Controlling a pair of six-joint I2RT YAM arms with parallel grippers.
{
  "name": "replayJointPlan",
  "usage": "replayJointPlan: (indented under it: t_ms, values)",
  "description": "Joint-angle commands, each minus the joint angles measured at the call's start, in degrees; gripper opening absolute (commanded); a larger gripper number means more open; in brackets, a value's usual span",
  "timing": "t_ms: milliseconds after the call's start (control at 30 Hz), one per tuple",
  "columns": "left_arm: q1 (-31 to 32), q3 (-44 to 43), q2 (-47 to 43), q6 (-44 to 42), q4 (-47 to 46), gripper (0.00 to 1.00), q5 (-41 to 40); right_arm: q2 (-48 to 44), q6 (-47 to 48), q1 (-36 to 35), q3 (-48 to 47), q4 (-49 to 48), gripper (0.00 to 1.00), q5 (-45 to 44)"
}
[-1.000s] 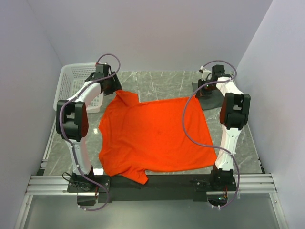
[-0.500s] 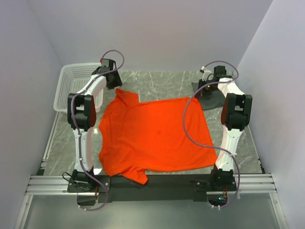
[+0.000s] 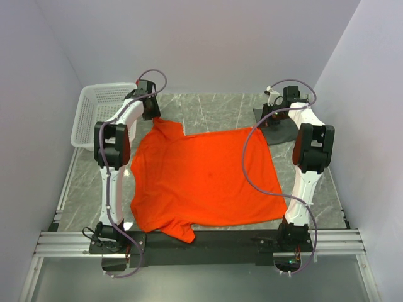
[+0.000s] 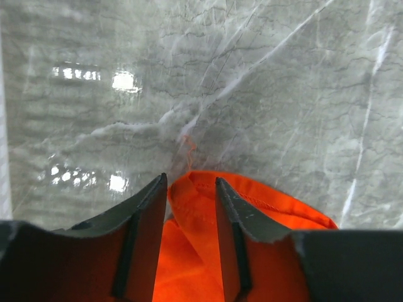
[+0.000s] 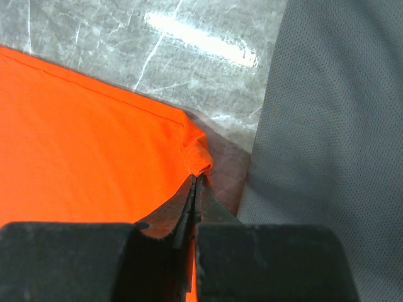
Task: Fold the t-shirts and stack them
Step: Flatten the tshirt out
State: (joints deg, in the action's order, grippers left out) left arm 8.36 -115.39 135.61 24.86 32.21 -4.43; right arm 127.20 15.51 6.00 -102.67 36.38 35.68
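The orange t-shirt (image 3: 201, 176) lies spread flat in the middle of the marble table. My left gripper (image 3: 153, 116) is at its far left sleeve. In the left wrist view the jaws (image 4: 191, 182) stand apart on either side of a fold of the orange sleeve hem (image 4: 195, 189). My right gripper (image 3: 267, 123) is at the shirt's far right corner. In the right wrist view it (image 5: 196, 177) is shut on a bunched bit of orange cloth (image 5: 200, 157). The dark grey t-shirt (image 3: 277, 134) (image 5: 327, 126) lies just right of that corner.
A white lattice basket (image 3: 88, 94) stands at the far left, beside the left arm. Purple cables loop over both arms. Walls close in the table on three sides, and a metal rail (image 3: 201, 242) runs along the near edge.
The left arm swung right and its gripper came down over the far left sleeve, the jaws narrowing around the hem. The right arm and the shirt stayed put.
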Motion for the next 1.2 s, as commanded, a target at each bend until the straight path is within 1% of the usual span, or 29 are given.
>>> replayJointPlan:
  t_ms: [0, 100, 133, 200, 300, 400, 433, 567, 700, 867, 1067, 1167]
  values:
    - [0.4, -3.2, 1.2, -1.3, 0.0, 0.41, -0.4, -4.0, 0.8, 0.4, 0.5, -0.4, 0.00, 1.3]
    - [0.5, -4.0, 2.0, -1.6, -0.2, 0.36, -0.6, -4.3, 1.1, 0.4, 1.2, -0.5, 0.00, 1.3]
    - [0.5, -4.3, 2.2, -1.6, -0.2, 0.30, -0.7, -4.4, 1.2, 0.4, 1.3, -0.4, 0.00, 1.3]
    - [0.5, -4.5, 2.3, -1.8, -0.3, 0.26, -0.9, -4.6, 1.4, 0.4, 1.5, -0.3, 0.00, 1.2]
    - [0.6, -3.5, 1.2, -2.5, -1.6, 0.23, -1.6, -4.6, 1.4, 0.4, 1.5, -0.3, 0.00, 1.5]
    - [0.7, -3.1, -0.2, -3.2, -2.9, 0.11, -2.0, -4.5, 1.4, 0.4, 1.3, -0.1, 0.00, 1.7]
    - [0.7, -3.1, -0.7, -3.4, -3.0, 0.01, -2.0, -4.6, 1.4, 0.5, 1.4, -0.2, 0.00, 1.8]
    - [0.7, -2.1, -2.3, -4.3, -5.1, 0.00, -1.0, -5.1, 1.7, 0.4, 1.8, 0.0, 0.00, 1.8]
    - [0.8, 3.3, -7.0, -5.0, -9.6, 0.00, 1.1, -7.0, 2.7, 0.4, 2.4, 0.4, 0.00, 1.3]
    - [0.9, 10.1, -17.3, -4.5, -14.7, 0.00, 3.8, -12.6, 4.4, 0.8, 3.4, 1.2, 0.00, 0.6]
    - [0.8, 22.1, -29.5, -2.2, -20.8, 0.00, 7.7, -19.7, 5.5, 1.0, 4.5, 2.5, 0.00, 1.5]
    - [0.8, 25.1, -34.3, -2.3, -22.5, 0.00, 8.5, -23.4, 6.1, 1.1, 4.8, 3.0, 0.00, 2.1]
